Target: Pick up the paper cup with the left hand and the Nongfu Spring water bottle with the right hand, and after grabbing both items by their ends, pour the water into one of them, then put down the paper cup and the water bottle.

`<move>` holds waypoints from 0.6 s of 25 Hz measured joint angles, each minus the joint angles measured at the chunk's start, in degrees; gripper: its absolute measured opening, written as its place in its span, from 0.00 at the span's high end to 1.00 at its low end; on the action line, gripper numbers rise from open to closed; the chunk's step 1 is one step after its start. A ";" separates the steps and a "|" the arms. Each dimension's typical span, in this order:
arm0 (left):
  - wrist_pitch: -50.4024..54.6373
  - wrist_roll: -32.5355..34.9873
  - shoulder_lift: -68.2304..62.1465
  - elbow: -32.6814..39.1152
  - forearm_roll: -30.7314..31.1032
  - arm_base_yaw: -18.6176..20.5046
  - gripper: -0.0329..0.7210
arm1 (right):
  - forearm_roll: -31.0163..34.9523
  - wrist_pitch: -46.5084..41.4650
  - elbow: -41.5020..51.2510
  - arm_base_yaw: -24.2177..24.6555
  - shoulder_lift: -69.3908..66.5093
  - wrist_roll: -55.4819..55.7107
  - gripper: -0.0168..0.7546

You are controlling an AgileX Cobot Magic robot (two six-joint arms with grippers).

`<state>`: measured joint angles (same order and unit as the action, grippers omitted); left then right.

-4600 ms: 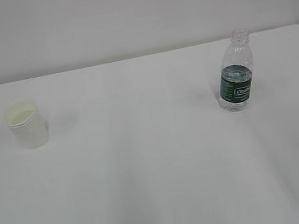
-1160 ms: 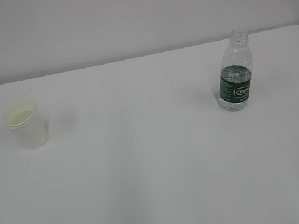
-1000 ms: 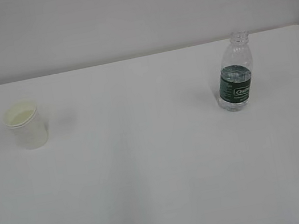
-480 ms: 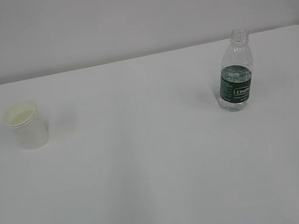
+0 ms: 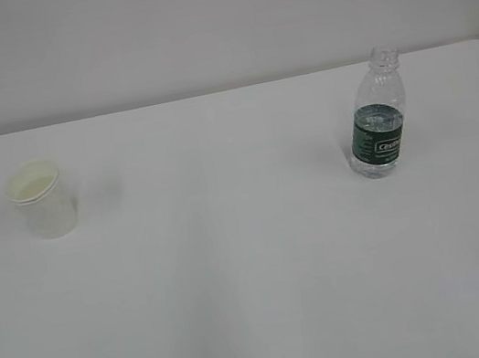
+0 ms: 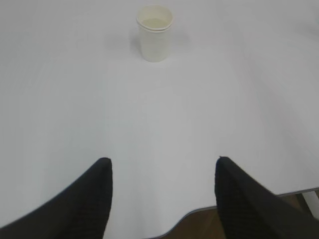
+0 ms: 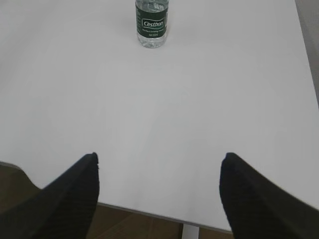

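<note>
Soft, even, rather flat light; the white tabletop [image 5: 254, 260] looks washed out, shadows faint, all views slightly blurry and grainy.

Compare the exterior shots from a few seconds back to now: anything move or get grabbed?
Nothing visibly changed. The paper cup stands upright on the left of the table and the water bottle upright on the right, both untouched. Neither arm shows in the exterior view; in the wrist views the left gripper and right gripper are open, well short of either item.
</note>
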<state>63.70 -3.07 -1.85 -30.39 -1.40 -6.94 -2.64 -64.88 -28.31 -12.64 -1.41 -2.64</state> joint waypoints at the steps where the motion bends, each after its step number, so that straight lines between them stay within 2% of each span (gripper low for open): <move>1: 0.00 0.00 0.00 0.00 0.00 0.00 0.34 | 0.00 0.00 0.00 0.00 0.00 0.00 0.24; 15: 0.00 0.00 0.11 0.00 -0.03 0.00 0.34 | 0.72 0.00 0.00 0.00 0.00 0.00 0.24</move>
<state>63.70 -3.07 -1.74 -30.39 -1.43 -6.94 -1.92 -64.88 -28.31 -12.64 -1.41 -2.64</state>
